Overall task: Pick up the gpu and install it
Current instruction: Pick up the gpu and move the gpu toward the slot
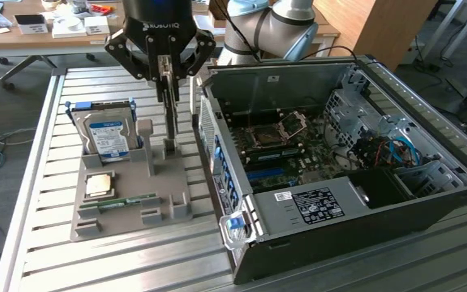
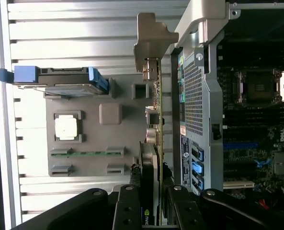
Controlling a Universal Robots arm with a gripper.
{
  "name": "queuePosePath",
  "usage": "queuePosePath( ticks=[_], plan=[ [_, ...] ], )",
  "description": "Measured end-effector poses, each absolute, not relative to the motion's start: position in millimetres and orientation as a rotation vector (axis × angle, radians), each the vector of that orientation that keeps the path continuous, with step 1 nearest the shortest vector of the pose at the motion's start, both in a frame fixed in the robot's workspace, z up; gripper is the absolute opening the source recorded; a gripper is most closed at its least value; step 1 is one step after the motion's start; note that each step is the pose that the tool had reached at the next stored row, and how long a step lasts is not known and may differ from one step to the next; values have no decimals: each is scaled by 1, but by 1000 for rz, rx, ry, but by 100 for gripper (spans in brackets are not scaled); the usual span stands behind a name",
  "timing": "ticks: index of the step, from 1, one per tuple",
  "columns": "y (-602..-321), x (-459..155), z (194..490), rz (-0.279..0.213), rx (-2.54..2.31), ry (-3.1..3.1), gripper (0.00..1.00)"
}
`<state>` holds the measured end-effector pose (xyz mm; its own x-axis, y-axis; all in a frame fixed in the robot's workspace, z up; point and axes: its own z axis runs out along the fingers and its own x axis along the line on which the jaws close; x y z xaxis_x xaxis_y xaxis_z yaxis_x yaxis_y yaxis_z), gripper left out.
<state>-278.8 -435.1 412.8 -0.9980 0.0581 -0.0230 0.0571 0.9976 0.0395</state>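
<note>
A: What is hard to read here?

B: Starting at the exterior view's left, the hard drive (image 1: 107,137) stands upright in the grey holder (image 1: 165,182), and its lower part is sunk behind the holder's wall. The memory stick (image 1: 120,201) lies low in its slot, so little of it shows. The arm above the gripper (image 1: 165,76) is cut off by the frame's top.

A: And the gpu?

B: The gpu (image 1: 171,115) is seen edge-on in both views, a thin upright strip, so its face can hardly be made out. Its lower end sits right at a post of the holder; I cannot tell whether it is touching the holder or just clear of it.

A: Where is it relative to the jaws?

B: Between them. In the wrist view the card (image 2: 153,120) runs straight out from between the two fingers (image 2: 127,206), which are clamped on its near end, with the silvery bracket (image 2: 151,43) at the far end.

A: Further right?

B: The open computer case (image 1: 298,79) stands just beside the card, its near corner in full view.
</note>
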Motion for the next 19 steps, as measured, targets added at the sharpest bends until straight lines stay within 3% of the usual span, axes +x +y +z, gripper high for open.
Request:
queuePosePath(
  ticks=[19],
  plan=[
    [-435, -279, 419, 60, 90, 3116, 27]
  ],
)
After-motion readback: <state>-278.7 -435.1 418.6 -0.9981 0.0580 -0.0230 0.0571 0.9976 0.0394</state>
